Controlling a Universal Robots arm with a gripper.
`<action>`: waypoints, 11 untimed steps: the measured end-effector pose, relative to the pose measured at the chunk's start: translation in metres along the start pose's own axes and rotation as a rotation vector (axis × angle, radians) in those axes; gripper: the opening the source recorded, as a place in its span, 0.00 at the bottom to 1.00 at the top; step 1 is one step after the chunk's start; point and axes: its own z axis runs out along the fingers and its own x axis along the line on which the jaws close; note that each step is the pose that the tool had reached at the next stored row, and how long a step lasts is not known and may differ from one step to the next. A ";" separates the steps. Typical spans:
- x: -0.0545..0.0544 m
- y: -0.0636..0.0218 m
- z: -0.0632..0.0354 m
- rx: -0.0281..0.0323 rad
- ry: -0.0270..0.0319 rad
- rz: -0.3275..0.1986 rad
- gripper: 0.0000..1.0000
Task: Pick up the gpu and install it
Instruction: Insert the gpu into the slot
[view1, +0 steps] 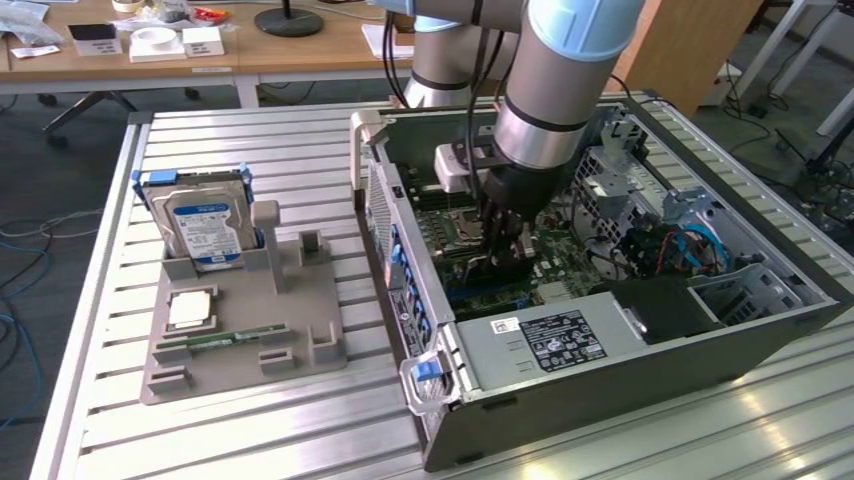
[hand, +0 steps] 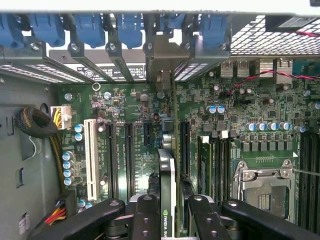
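On the exterior view's left, one grey holder (view1: 240, 330) on the slatted table (view1: 94, 440). In the holder: one hard drive (view1: 203, 226) with a blue label, upright at the far end; one pale square chip (view1: 190, 309) lying flat; one narrow green RAM stick (view1: 220, 340) lying flat nearer the front edge. Rest of the holder's slots bare.

Right of the holder, one open PC case (view1: 641, 380) on its side, motherboard (view1: 567, 265) facing up, with one grey power supply box (view1: 561, 340) at its near end. One arm (view1: 567, 70) reaching down into the case, gripper (view1: 505, 255) low over the board.

In the wrist view: gripper (hand: 167, 212) with two black fingers (hand: 145, 215) clamped on the gpu (hand: 167, 175), one on each face. Gpu held edge-on, upright, among the expansion slots, its silver bracket end toward the case's rear wall. One white slot (hand: 91, 157) and several black slots alongside. One empty CPU socket (hand: 265, 187) off to the side. Whether the gpu is seated in a slot: cannot tell.
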 end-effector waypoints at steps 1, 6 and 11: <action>0.000 0.0002 0.0002 0.0000 0.0001 0.000 0.27; 0.000 0.0004 0.0009 0.0000 0.0001 0.000 0.27; 0.000 0.0004 0.0022 0.0003 -0.0007 0.000 0.27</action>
